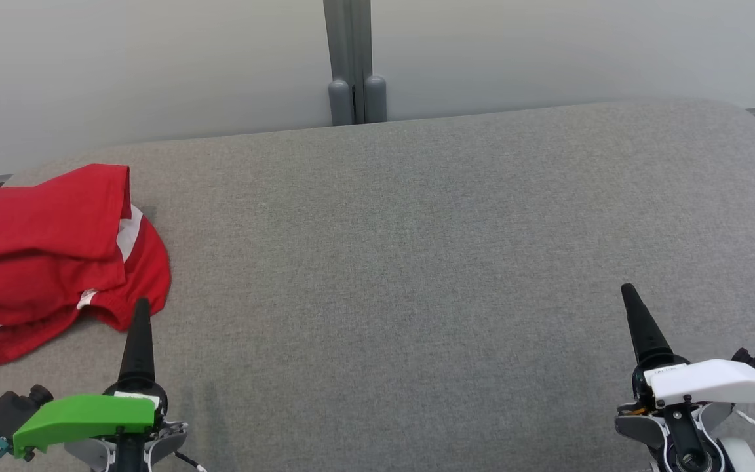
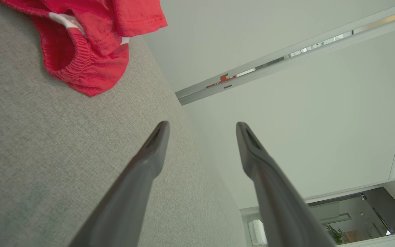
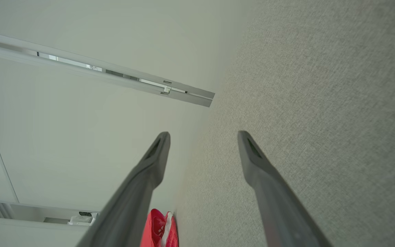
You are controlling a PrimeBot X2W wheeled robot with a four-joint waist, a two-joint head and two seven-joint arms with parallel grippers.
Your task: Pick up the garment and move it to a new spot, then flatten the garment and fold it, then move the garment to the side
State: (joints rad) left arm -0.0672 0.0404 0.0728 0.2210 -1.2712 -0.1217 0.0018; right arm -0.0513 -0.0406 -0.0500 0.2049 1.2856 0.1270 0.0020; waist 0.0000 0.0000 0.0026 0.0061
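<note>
Where the head view looks down, a red garment [image 1: 50, 255] with white trim lies bunched at the far left of the grey bench [image 1: 417, 262]. The left gripper [image 1: 141, 307] is near its hem; the right gripper [image 1: 629, 294] is well apart, over bare fabric.

Left wrist view: jaws spread wide, nothing between them, garment ahead, clear of the fingertips.

Right wrist view: jaws likewise released and empty; a red strip of garment sits low in frame.

The garment [image 1: 43, 262] is looking bright red with white stripes and a black-and-white logo, cushion [image 1: 417, 262] is looking speckled grey.
</note>
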